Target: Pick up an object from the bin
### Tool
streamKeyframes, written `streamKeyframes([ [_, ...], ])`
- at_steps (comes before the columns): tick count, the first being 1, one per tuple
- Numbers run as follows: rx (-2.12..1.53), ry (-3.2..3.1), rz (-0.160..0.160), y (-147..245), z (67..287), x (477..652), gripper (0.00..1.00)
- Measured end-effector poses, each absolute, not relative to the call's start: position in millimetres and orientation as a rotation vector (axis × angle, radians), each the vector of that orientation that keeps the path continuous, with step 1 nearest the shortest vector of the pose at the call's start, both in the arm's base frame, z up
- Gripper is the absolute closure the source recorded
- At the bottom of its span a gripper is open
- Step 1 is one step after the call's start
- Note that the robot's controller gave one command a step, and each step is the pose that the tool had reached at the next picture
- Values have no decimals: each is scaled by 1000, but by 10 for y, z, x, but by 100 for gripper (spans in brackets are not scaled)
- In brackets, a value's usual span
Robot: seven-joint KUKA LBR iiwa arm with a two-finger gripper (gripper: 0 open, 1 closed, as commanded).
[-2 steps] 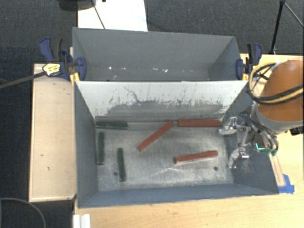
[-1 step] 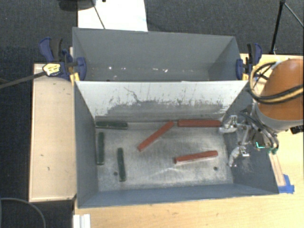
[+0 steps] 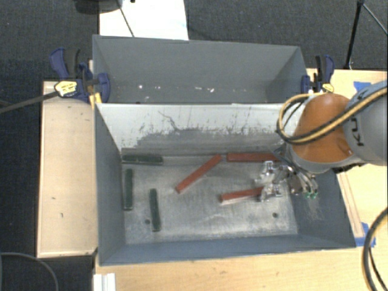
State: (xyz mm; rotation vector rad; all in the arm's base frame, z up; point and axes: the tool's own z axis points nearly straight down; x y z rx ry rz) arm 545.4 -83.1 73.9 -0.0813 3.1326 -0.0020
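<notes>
Stretching beyond the scuffed grey bin [image 3: 194, 71] is dark carpet [image 3: 36, 17].

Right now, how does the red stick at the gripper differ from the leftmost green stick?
Colour: red stick is red-brown, green stick dark green. Pose: red stick lies left-right, green stick front-back. Place: red stick reaches the gripper, green stick lies far left. Both are slim bars.

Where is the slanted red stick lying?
The slanted red stick lies mid-floor in the bin, left of the gripper, just behind the shorter red stick.
</notes>
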Motion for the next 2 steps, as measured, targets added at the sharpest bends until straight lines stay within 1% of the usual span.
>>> streamKeyframes([
  [1,-83,3132,-2,-831,739,5454,100],
  [2,-133,3135,-1,-825,2229,5458,100],
])
